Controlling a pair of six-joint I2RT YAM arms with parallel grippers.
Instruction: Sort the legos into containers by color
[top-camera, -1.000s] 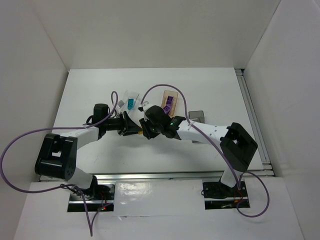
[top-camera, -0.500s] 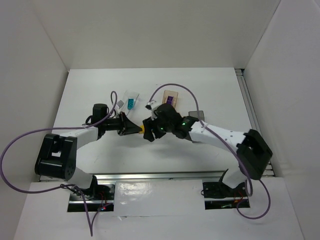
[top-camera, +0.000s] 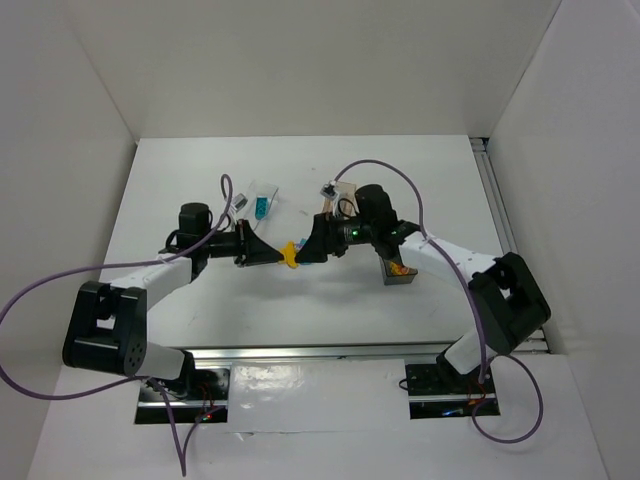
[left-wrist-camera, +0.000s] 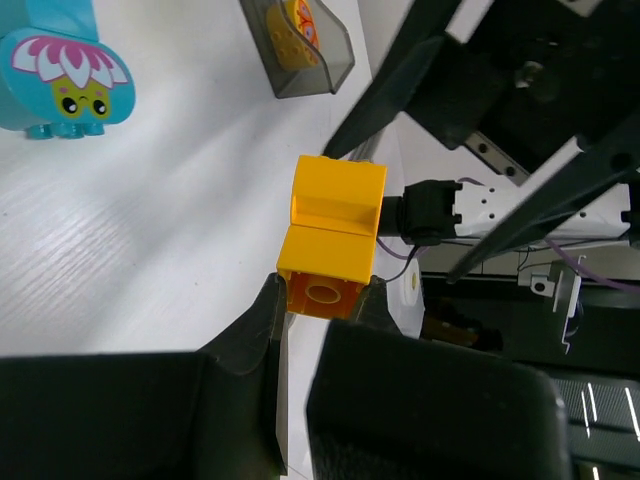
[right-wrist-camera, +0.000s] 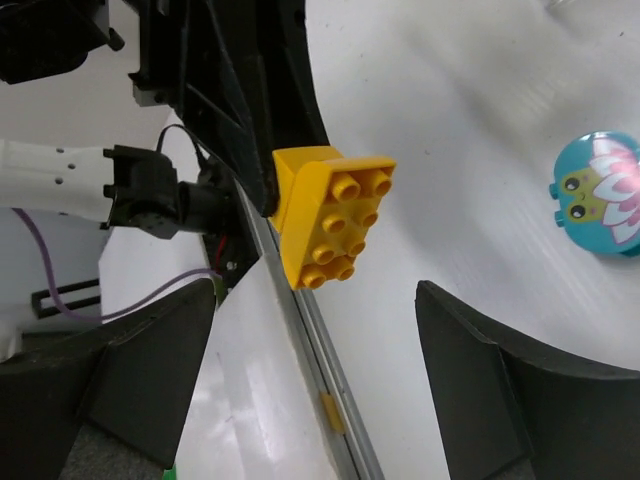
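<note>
A yellow lego (left-wrist-camera: 333, 235) hangs above the table, with my left gripper (left-wrist-camera: 325, 290) shut on its hollow end. In the top view this lego (top-camera: 288, 254) sits mid-table between both arms. My right gripper (right-wrist-camera: 315, 295) faces its studded side (right-wrist-camera: 330, 215), open wide and touching nothing. A cyan lego with a flower face (left-wrist-camera: 60, 75) lies on the table nearby (right-wrist-camera: 598, 192). The dark grey container (top-camera: 400, 270) holds a yellow-orange lego (left-wrist-camera: 290, 30). The clear container (top-camera: 262, 200) holds a cyan lego. The tan container (top-camera: 342, 188) is partly hidden by the right arm.
Purple cables loop over both arms. A metal rail (top-camera: 500, 220) runs along the table's right edge, and white walls close in the left, back and right sides.
The right gripper let go of the yellow lego and opened. The left gripper closed on that lego and now holds it alone.
</note>
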